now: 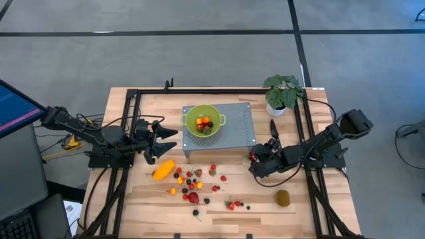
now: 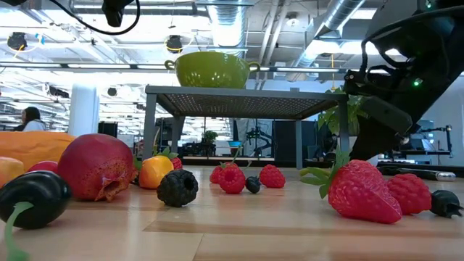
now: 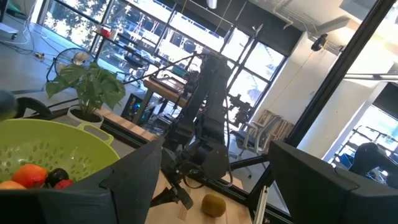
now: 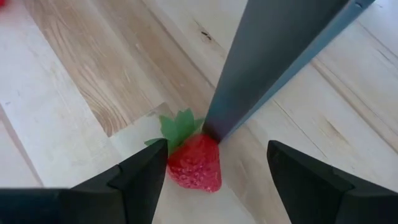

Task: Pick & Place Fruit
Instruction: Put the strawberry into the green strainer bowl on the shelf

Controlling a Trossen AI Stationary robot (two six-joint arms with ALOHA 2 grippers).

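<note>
A green colander (image 1: 204, 121) with a few small fruits in it stands on a grey perforated stand (image 1: 236, 123). Small red, orange and dark berries (image 1: 199, 179) lie scattered on the wooden table in front of it, with a long orange fruit (image 1: 163, 170), a red round fruit (image 1: 193, 197) and a kiwi (image 1: 283, 197). My left gripper (image 1: 174, 137) is open and empty, just left of the colander (image 3: 43, 146). My right gripper (image 1: 254, 164) is open and low at the stand's right front leg (image 4: 273, 56). Its fingers stand on either side of a strawberry (image 4: 196, 162) that lies on the table against that leg. My right gripper's one finger (image 4: 146, 174) is right beside the strawberry's leafy end (image 4: 177, 127); whether it touches the strawberry cannot be told. The fingers slant down at it from the table's right.
A leafy potted plant (image 1: 282, 93) stands at the back right, and a black-handled knife (image 1: 273, 126) lies beside the stand. A black metal frame (image 1: 133, 99) runs along the table's edges. Bare table lies to the right of the berries, around the kiwi.
</note>
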